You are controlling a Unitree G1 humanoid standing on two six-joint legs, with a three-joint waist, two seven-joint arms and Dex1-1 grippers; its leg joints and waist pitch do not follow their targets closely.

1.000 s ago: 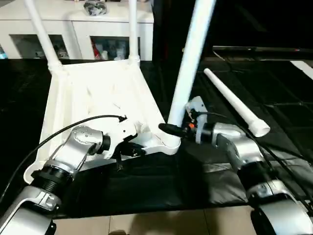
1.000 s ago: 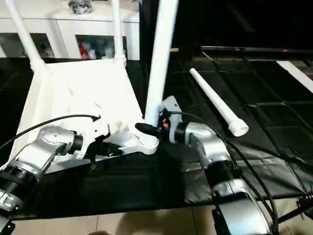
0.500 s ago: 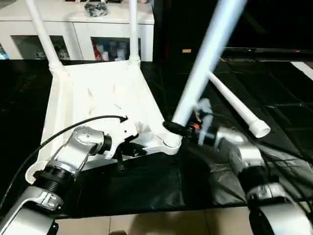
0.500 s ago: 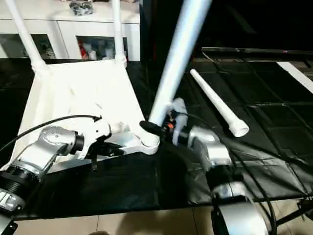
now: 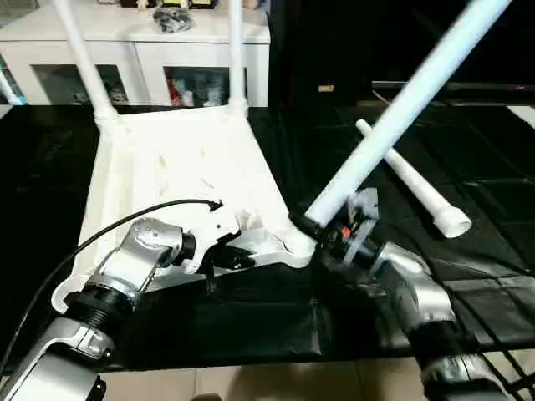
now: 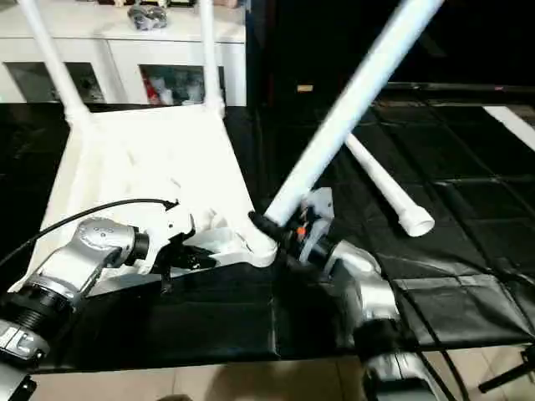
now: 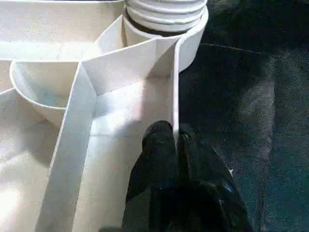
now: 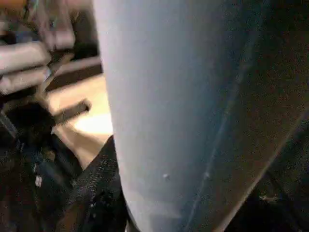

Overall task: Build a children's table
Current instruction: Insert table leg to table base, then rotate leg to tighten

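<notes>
An upside-down white tabletop (image 5: 175, 167) is seen lying on a black surface (image 5: 468, 150), filling the centre left of the head-camera frames, with its ribbed underside facing up. Two legs already stand in the far corners: one at the upper left (image 5: 84, 58) and one at the upper centre (image 5: 236, 50). A fourth leg (image 5: 410, 177) lies loose on the surface at the right of the frame, well apart from the tabletop, its wide end pointing to the lower right.

The leg being fitted (image 5: 401, 100) is held by the right gripper (image 5: 322, 232) near its lower end, the fingers clasped around it just above the near-right corner socket (image 5: 292, 244). Its long axis is not upright: it slants steeply from the socket at the frame's centre up to the upper right corner, leaning away from the tabletop. The foot of the leg is touching or just entering the socket; how deep it sits cannot be told.

The left gripper (image 7: 174, 145) is seen at the near edge of the tabletop, its fingers pinched closed on a thin upright rib (image 7: 175, 92) just beside the same socket, steadying the top.

The coming move appears to turn on this lean: the leg would need to be swung back toward vertical, in line with the socket, by the right arm.
</notes>
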